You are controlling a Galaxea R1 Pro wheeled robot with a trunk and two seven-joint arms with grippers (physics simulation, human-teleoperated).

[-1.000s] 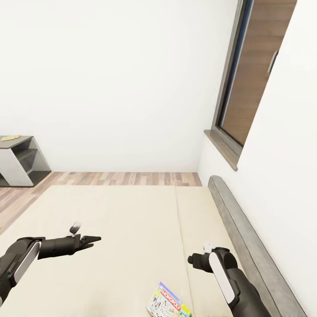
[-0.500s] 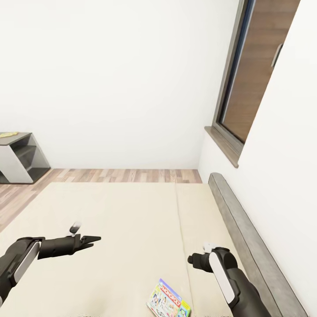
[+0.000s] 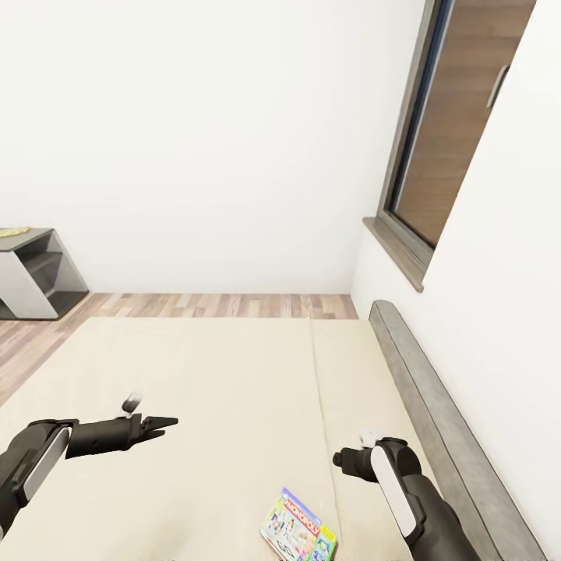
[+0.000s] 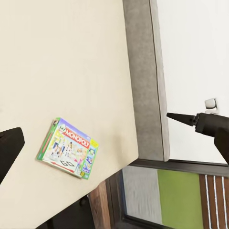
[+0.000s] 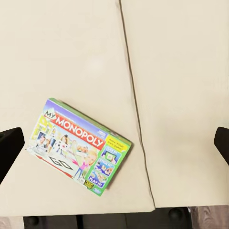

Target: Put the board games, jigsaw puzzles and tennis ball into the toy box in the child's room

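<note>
One board game, a Monopoly carton (image 3: 300, 534) (image 4: 69, 153) (image 5: 78, 150), lies flat on the cream bed (image 3: 218, 389) near its front edge. My right gripper (image 3: 340, 460) (image 5: 114, 143) hovers above the carton, open, with the carton seen between its fingers (image 5: 9, 148). My left gripper (image 3: 162, 425) (image 4: 95, 133) hangs over the bed to the left of the carton, open and empty. The table, toy box, jigsaw puzzles and tennis ball are out of view.
A grey headboard (image 3: 436, 421) runs along the bed's right side against the white wall. A window with a wooden sill (image 3: 393, 253) sits above it. A grey shelf unit (image 3: 31, 273) stands at far left on the wood-plank floor (image 3: 218, 305).
The whole picture has shifted a little, so the camera moved: the shelf slid left and the carton shows more. Both arms hold the same pose.
</note>
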